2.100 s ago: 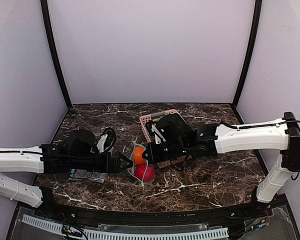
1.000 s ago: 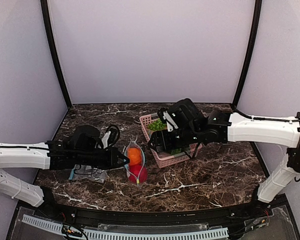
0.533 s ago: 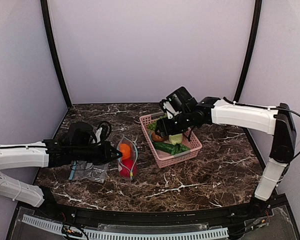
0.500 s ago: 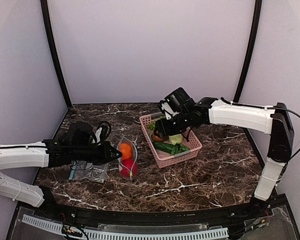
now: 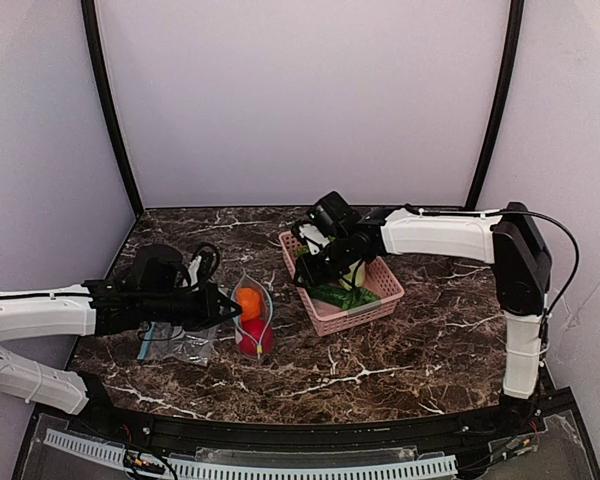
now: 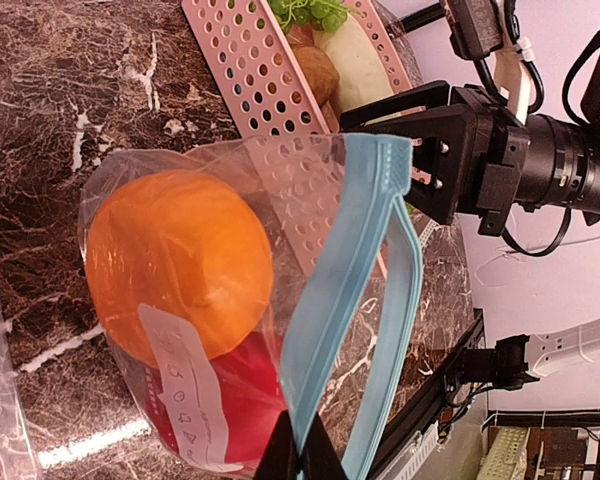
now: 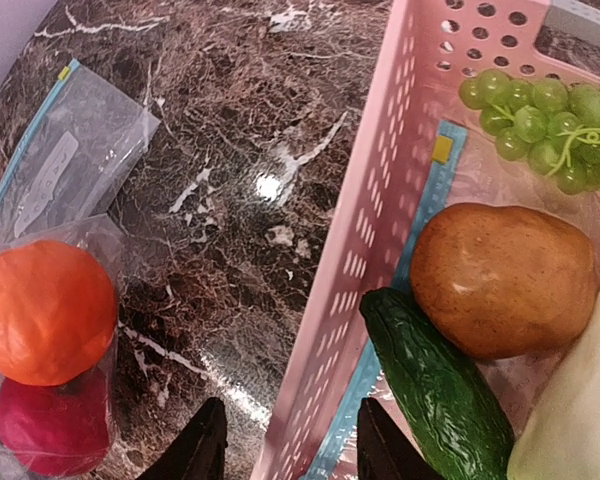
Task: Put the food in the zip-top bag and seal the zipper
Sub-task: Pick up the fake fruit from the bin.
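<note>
My left gripper (image 6: 300, 462) is shut on the light blue zipper (image 6: 352, 262) of the clear zip-top bag (image 6: 185, 395) and holds its mouth open. Inside lie the round orange fruit (image 6: 178, 262) and, below it, the red fruit (image 6: 235, 400). In the top view the bag (image 5: 252, 318) stands left of the pink basket (image 5: 332, 318), with the left gripper (image 5: 228, 310) at its left side. My right gripper (image 7: 290, 448) is open, its fingers straddling the basket's left wall (image 7: 380, 200). The green grape bunch (image 7: 540, 120) lies at the far end of the basket.
The basket also holds a brown potato (image 7: 505, 280), a dark green cucumber (image 7: 440, 390) and a blue-edged clear bag beneath them (image 7: 435, 190). Another clear bag (image 5: 175, 345) lies flat on the marble table under my left arm. Purple walls enclose three sides.
The right gripper has left the bag's mouth, swung over the basket and come down at its left wall, its fingers narrowing. The left gripper has drawn the bag slightly left.
</note>
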Tool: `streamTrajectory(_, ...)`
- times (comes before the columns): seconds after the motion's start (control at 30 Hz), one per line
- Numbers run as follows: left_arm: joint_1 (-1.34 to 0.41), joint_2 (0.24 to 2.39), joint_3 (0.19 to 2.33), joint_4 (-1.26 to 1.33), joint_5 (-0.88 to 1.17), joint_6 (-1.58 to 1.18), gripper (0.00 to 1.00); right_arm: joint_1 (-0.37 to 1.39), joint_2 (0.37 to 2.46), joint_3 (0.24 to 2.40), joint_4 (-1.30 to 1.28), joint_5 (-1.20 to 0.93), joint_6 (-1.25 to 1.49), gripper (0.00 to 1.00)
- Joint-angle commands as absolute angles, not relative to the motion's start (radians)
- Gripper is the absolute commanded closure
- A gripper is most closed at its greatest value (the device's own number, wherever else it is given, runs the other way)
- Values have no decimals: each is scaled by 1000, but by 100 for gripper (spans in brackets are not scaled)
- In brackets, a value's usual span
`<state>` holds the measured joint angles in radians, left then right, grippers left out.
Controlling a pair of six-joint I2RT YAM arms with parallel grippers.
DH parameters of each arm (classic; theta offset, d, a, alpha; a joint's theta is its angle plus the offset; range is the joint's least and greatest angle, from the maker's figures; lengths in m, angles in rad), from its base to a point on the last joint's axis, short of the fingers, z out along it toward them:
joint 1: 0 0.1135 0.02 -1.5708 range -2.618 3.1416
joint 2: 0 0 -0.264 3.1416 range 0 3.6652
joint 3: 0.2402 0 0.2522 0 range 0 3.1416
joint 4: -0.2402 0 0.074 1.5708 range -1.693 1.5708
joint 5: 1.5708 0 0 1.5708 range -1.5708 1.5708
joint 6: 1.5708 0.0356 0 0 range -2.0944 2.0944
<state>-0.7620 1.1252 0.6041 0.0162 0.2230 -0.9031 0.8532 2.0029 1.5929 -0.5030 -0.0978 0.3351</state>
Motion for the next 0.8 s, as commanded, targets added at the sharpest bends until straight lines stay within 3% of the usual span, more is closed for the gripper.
streamTrajectory(0.0,-754,1094,582,16,234,-911,99,868,2057,1636,-478,-128,310,60)
streamTrajectory(0.33,-752,1058,567,6,224,-916,99,893,2071,1645,-506,-118,260,100)
streamTrajectory(0.77,-753,996,547,-44,217,-906,99,966,1782,1264,-565,-75,290,100)
